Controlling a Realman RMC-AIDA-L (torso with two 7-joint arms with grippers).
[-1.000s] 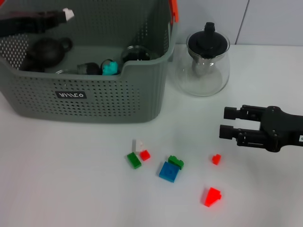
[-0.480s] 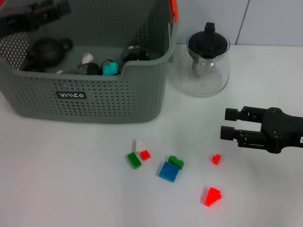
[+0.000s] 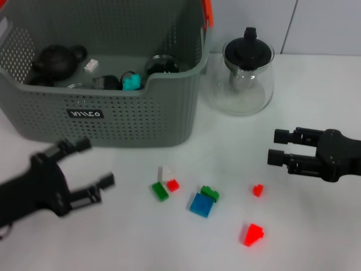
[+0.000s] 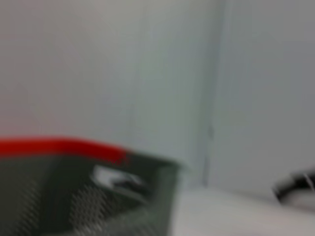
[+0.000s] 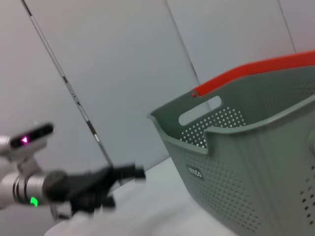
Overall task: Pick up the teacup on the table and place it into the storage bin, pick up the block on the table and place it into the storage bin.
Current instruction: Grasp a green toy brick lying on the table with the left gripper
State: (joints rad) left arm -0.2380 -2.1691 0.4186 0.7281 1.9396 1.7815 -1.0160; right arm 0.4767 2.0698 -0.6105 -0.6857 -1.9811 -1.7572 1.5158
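While left gripper (image 3: pixel 93 164) hovers, storage bin (image 3: pixel 113 121) behind

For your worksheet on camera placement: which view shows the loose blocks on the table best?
The head view: it looks down on all the blocks, among them the blue block, the green block and the red block, lying before the storage bin. Neither wrist view shows any block; both show only part of the bin.
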